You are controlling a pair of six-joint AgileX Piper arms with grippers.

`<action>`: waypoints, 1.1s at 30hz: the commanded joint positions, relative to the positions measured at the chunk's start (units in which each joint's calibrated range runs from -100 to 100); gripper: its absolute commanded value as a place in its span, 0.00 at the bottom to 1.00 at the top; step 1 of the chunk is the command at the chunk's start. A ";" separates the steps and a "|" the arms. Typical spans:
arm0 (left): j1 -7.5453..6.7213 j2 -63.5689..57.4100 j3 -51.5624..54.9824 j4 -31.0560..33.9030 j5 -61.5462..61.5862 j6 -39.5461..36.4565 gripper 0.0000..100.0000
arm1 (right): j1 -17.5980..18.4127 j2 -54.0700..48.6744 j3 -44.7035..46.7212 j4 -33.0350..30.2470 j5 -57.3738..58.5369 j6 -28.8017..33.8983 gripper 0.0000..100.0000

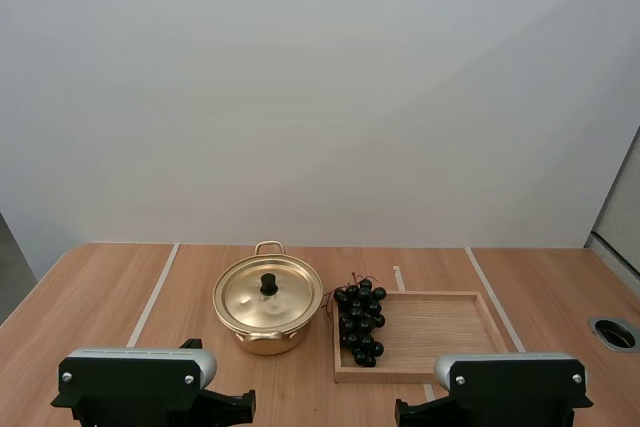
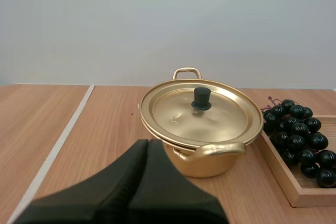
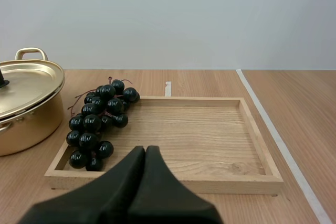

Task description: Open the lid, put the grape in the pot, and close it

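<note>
A gold pot (image 1: 268,309) (image 2: 202,135) (image 3: 23,108) stands on the table, closed by its lid (image 1: 267,295) (image 2: 201,111), which carries a black knob (image 2: 201,98). To its right a bunch of dark grapes (image 1: 360,322) (image 2: 297,139) (image 3: 98,123) lies on the left end of a wooden tray (image 1: 440,332) (image 3: 210,145). My left gripper (image 2: 147,145) is shut, short of the pot's near handle. My right gripper (image 3: 145,152) is shut too, just before the tray's near rim. Nothing is held.
White tape lines (image 1: 152,297) run along the wooden table. A round cable port (image 1: 614,332) sits near the right edge. Both arm bases (image 1: 135,377) (image 1: 515,379) stand at the table's near edge.
</note>
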 commanded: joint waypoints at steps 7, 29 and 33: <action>0.04 -0.24 0.10 0.00 -1.36 0.07 0.00 | -0.27 -0.41 0.00 -0.30 0.18 -0.36 0.00; 0.04 -0.24 0.10 0.00 -1.36 0.07 0.00 | -0.27 -0.41 0.00 -0.30 0.18 -0.36 0.00; 0.04 -0.24 0.10 0.00 -1.36 0.07 0.00 | -0.27 -0.41 0.00 2.38 0.18 -0.36 0.00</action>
